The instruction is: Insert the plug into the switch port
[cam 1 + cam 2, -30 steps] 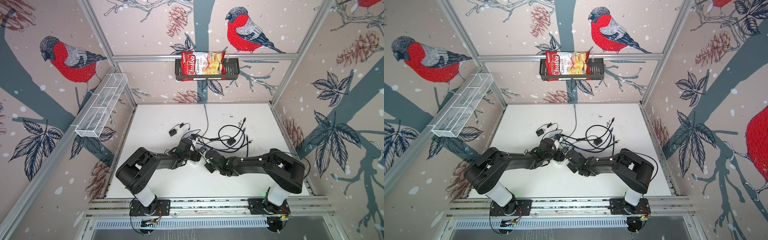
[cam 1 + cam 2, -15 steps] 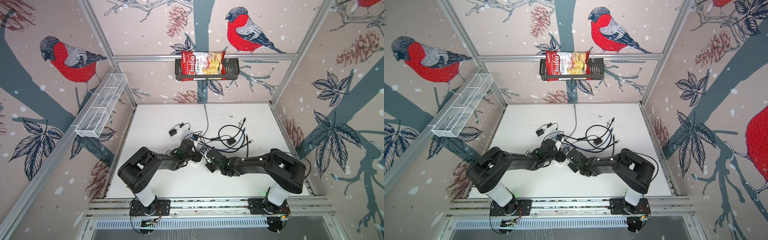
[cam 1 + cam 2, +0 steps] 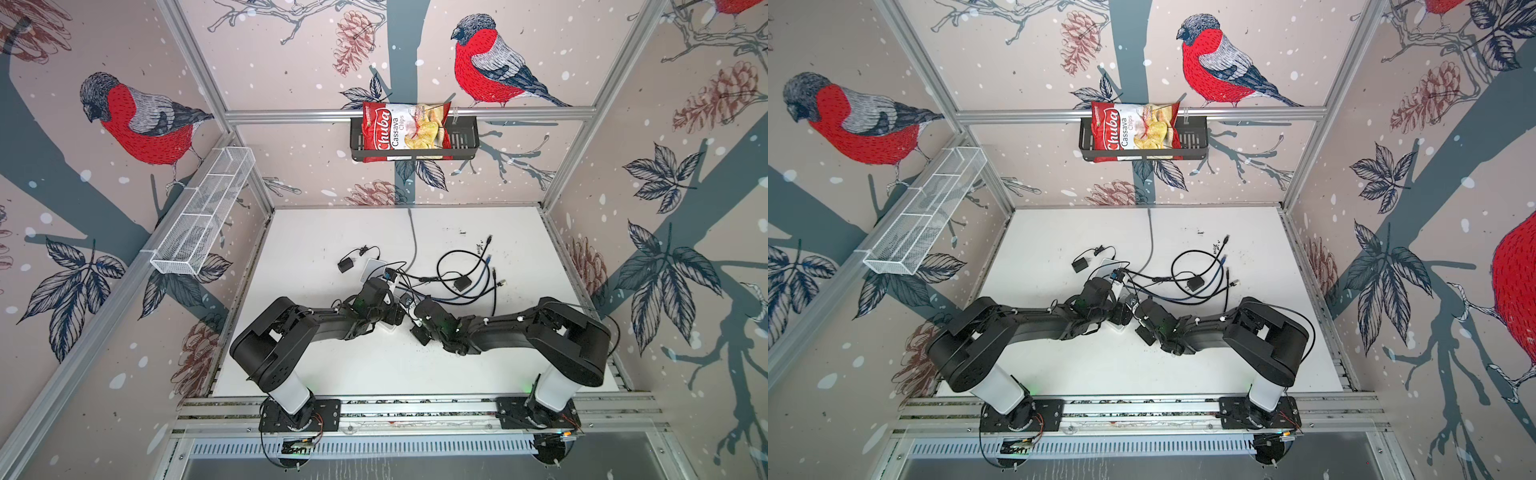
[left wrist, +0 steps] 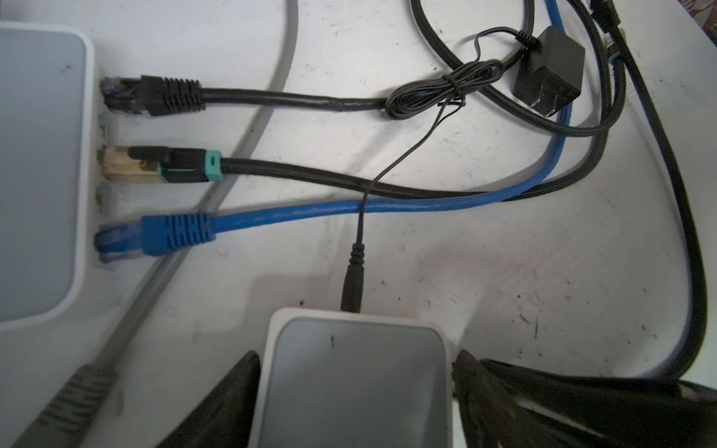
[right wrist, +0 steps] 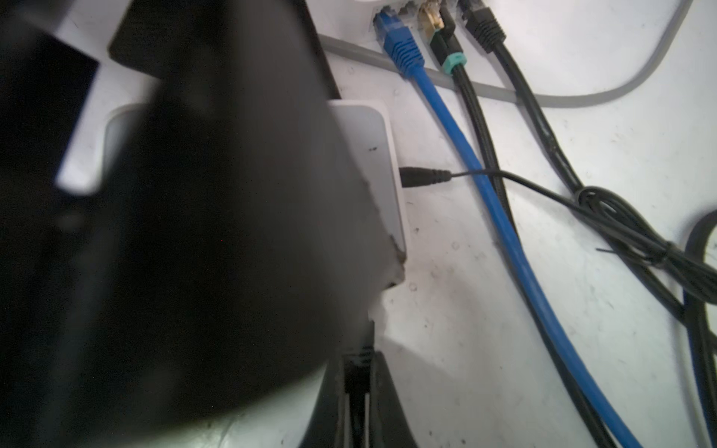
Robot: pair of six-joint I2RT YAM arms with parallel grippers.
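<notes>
A: How are the left jaws set?
B: They are spread wide, one on each side of the switch; whether it is pressed cannot be told.
A: And the right jaws?
B: They are closed narrow on a black plug, its ribbed boot pinched between them. The plug is held just beside the switch, at the side hidden by the left arm; whether its tip is in a port cannot be seen.
A: What is seated in the switch?
B: A round power plug is pushed into the edge turned away from the left jaws, and a thin wire is led from it to a tied coil and a black adapter.
A: What is found further out?
B: A second white box is lying near, with three plugged in a row: a black cable, a teal-banded cable and a blue cable. A grey cable is run beneath them over the white desk. On the rear wall a chips bag is kept in a black basket.
</notes>
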